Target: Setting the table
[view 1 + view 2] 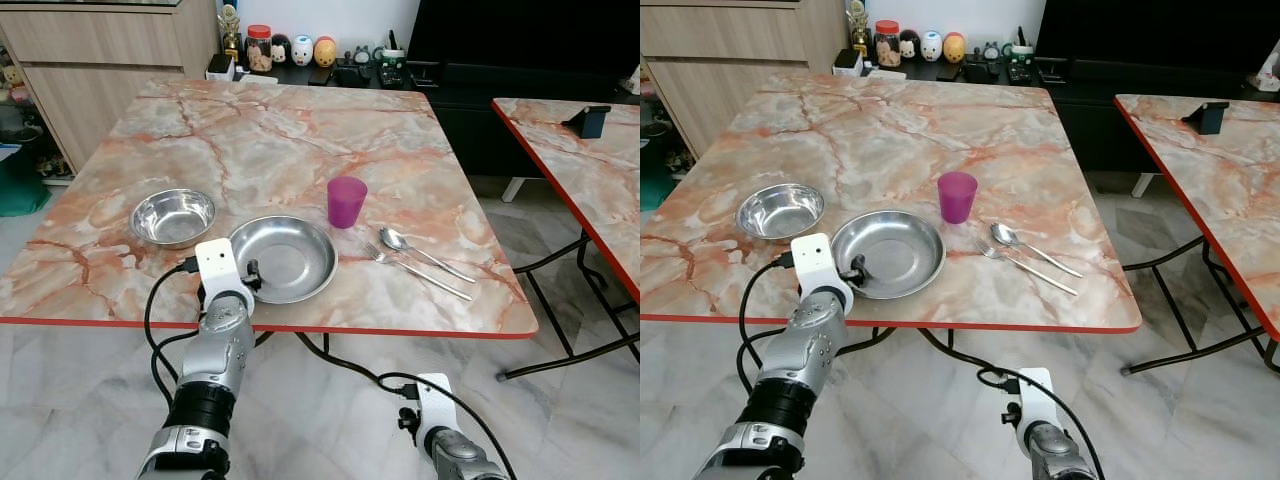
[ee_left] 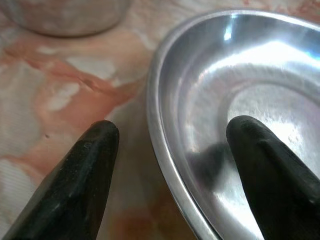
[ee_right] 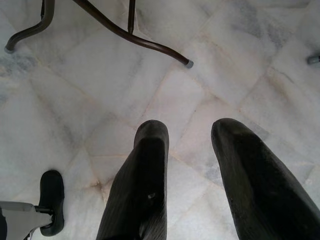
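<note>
Two grippers: the left gripper (image 2: 167,150) works at the table edge; the right gripper (image 3: 187,145) hangs idle over the floor, fingers parted, holding nothing.
Left grasp: spread astride the near rim of the wide shallow steel plate (image 1: 290,255), one finger inside, one outside; not clenched, probably so the plate can be pinched or has just been let go.
Beside it, to its left: small round steel bowl (image 1: 172,216), empty like the plate.
Beyond, to its right: translucent purple plastic cup (image 1: 346,201), contents not visible.
Further right: steel fork (image 1: 415,271) and steel spoon (image 1: 425,253) side by side, laid as for a place setting.
Support: pink-veined marble table (image 1: 260,130).
</note>
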Available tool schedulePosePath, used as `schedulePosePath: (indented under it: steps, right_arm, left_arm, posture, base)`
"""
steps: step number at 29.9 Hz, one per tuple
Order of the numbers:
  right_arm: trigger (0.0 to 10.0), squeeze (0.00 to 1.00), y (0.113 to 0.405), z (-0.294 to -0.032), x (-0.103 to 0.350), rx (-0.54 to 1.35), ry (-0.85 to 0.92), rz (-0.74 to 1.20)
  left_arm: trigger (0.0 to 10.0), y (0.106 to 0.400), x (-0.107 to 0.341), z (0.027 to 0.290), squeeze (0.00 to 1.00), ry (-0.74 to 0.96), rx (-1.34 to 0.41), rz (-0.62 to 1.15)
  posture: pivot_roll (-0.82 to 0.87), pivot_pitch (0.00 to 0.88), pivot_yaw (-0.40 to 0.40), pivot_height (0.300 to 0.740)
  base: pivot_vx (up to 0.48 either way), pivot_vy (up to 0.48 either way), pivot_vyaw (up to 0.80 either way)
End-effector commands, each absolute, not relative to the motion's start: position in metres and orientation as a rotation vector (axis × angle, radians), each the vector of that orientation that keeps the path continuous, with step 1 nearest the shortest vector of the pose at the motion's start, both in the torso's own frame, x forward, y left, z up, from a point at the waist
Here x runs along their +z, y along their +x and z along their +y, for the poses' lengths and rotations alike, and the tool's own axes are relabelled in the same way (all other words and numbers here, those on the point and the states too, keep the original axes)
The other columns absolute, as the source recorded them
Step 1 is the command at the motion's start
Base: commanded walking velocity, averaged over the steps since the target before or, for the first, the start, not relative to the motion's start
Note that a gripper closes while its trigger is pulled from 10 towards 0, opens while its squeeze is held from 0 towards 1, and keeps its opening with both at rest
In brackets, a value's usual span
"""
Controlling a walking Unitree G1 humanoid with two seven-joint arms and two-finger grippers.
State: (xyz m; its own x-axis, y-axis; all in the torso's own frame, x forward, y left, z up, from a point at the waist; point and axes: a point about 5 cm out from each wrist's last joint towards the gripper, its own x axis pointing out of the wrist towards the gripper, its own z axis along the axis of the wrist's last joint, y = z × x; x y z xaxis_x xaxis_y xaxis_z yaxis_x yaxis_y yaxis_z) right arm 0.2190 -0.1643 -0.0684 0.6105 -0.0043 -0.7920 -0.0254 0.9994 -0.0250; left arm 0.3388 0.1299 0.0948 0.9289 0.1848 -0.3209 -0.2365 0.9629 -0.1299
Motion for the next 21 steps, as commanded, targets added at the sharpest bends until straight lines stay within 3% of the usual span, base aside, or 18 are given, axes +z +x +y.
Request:
schedulePosePath:
  steps: [1,3,5,7,9,10,21]
  right_arm:
    - [10.0,0.0,0.2186,-0.1665,-0.0686,0.008,-0.039,0.92]
    - [10.0,0.0,0.2188,-0.1663,-0.0685,0.009,-0.038,0.919]
    - [10.0,0.0,0.2189,-0.1663,-0.0684,0.008,-0.037,0.919]
    - [10.0,0.0,0.2189,-0.1661,-0.0685,0.008,-0.036,0.919]
    - [10.0,0.0,0.2189,-0.1661,-0.0685,0.008,-0.036,0.919]
    - [10.0,0.0,0.2189,-0.1661,-0.0684,0.008,-0.036,0.919]
    - [10.0,0.0,0.2187,-0.166,-0.0686,0.012,-0.035,0.922]
  left_arm:
    - [8.4,0.3403,0.0949,0.1238,0.0,-0.168,0.201,0.319]
    - [8.8,0.34,0.0939,0.1229,0.0,-0.17,0.199,0.324]
    - [8.2,0.3399,0.0937,0.1225,0.0,-0.171,0.197,0.324]
    - [4.3,0.3396,0.0932,0.1226,0.0,-0.167,0.198,0.327]
    - [4.3,0.3396,0.0931,0.1226,0.0,-0.167,0.198,0.327]
    - [0.0,0.3395,0.0926,0.1227,0.0,-0.164,0.199,0.33]
    - [0.0,0.3394,0.0921,0.1229,0.0,-0.157,0.195,0.333]
  posture:
    - [0.04,0.0,-0.079,0.74]
    - [0.04,0.0,-0.078,0.74]
    - [0.04,0.0,-0.077,0.74]
    - [0.04,0.0,-0.076,0.74]
    - [0.04,0.0,-0.076,0.74]
    - [0.04,0.0,-0.076,0.74]
    - [0.04,0.0,-0.076,0.74]
  base:
    - [0.0,0.0,0.0]
    - [0.0,0.0,0.0]
    - [0.0,0.0,0.0]
    - [0.0,0.0,0.0]
    - [0.0,0.0,0.0]
    - [0.0,0.0,0.0]
    - [0.0,0.0,0.0]
